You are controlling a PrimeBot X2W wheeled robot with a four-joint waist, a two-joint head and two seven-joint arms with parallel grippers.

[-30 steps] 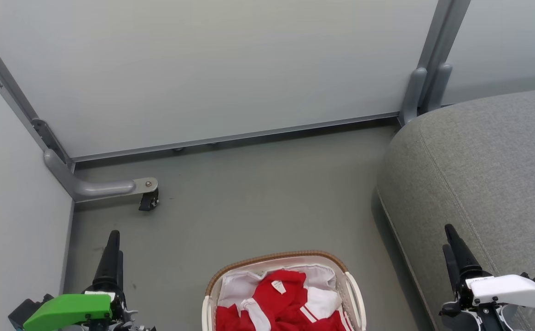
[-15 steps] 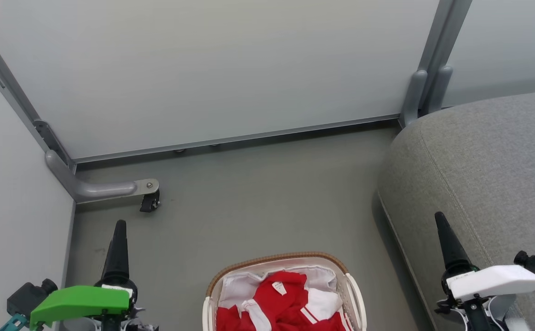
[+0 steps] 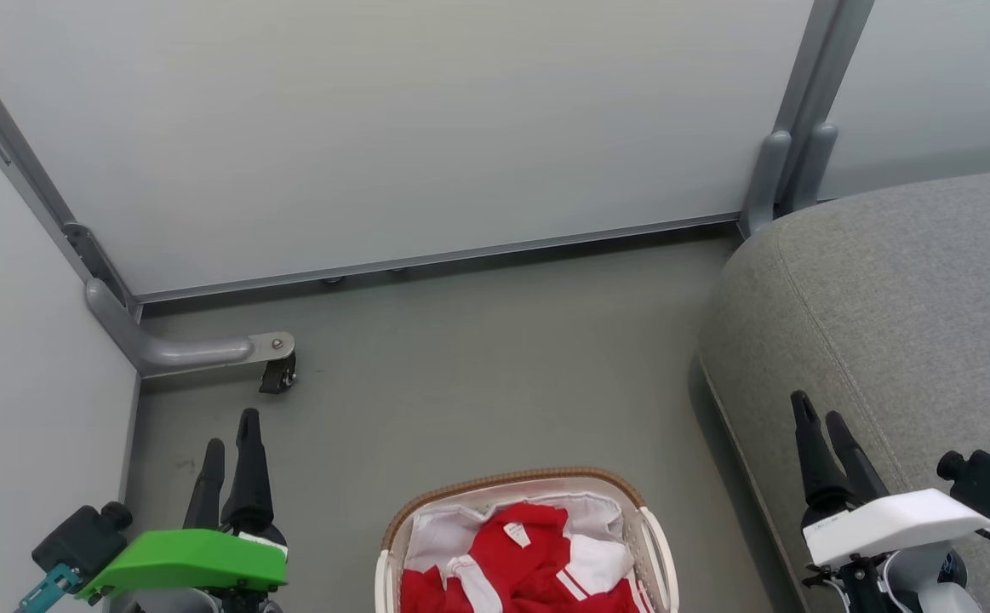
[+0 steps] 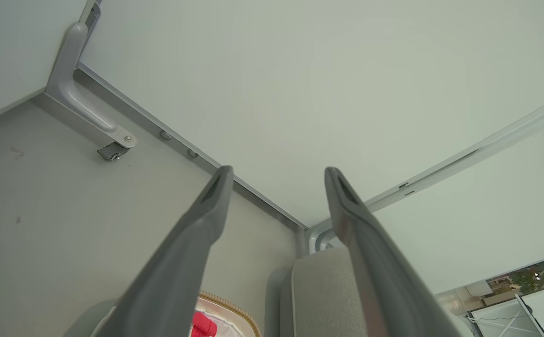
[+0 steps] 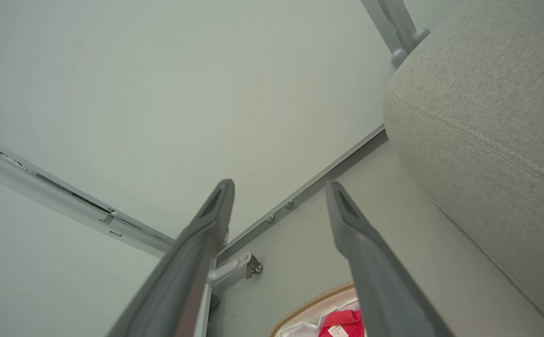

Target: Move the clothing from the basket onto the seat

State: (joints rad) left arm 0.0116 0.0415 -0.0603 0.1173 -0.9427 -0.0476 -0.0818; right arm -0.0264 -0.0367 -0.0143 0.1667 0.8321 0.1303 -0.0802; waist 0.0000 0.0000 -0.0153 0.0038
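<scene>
**Now for the first reach into the basket**

Biggest in the scene is the grey sofa (image 3: 886, 323), the seat to be filled. Its rounded end stands at the right edge of the floor (image 3: 477, 366), and nothing red lies on the part in sight. The basket (image 3: 512, 478) sits at the floor's near edge, just beside the sofa's end and well apart from the far left corner, where the partition's wheeled foot (image 3: 277, 372) stands. The clothing (image 3: 529, 553) is all inside it: a red heap with white stripes over the middle, with the white liner (image 3: 443, 532) showing along the far rim. So the job, as I judge it, is at its start, and the step in hand is the first reach.

The left gripper (image 3: 231, 428) hangs over the floor left of the basket, and the right gripper (image 3: 815, 407) is by the sofa's edge. Both stand wide with nothing between the fingers.

To do it well, I would use one arm. The right looks handier, being nearest the sofa. Swing it in over the basket's middle and tip the fingers down. Aim for the highest red fold near the small white label (image 3: 514, 529), sink deep enough to take cloth but not liner, then close fully. Lift straight up until the garment hangs free of the woven rim, or the basket may tip or drag.
</scene>
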